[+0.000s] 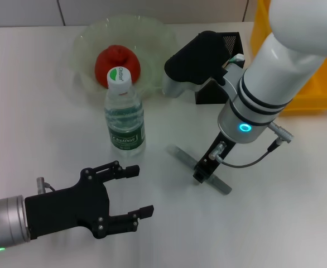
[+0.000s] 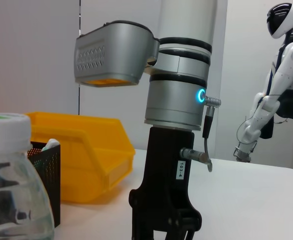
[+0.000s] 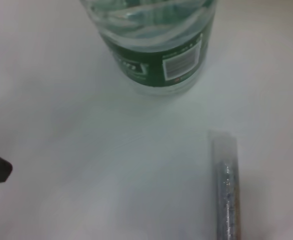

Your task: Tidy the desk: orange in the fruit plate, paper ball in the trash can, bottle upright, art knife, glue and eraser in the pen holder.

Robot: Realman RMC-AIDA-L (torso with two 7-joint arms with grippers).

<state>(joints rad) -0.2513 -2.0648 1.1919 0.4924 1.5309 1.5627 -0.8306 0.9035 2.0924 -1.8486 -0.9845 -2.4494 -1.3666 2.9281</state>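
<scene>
The art knife [image 1: 180,153], a slim grey stick, lies flat on the white desk; it also shows in the right wrist view [image 3: 226,195]. My right gripper [image 1: 205,167] stands straight down on its middle. The bottle [image 1: 124,120] stands upright just left of the knife, close in the right wrist view [image 3: 156,45]. The orange [image 1: 116,57] lies in the fruit plate [image 1: 152,33] behind the bottle. My left gripper [image 1: 144,191] is open and empty at the front left. The pen holder [image 1: 230,40] is mostly hidden behind my right wrist. Paper ball, eraser and glue are out of view.
The yellow trash can [image 1: 314,84] stands at the back right, beside the pen holder [image 2: 46,170], where a pale thing sticks out at the top. The left wrist view shows the right arm's gripper [image 2: 161,230] and the bottle [image 2: 11,190] close by.
</scene>
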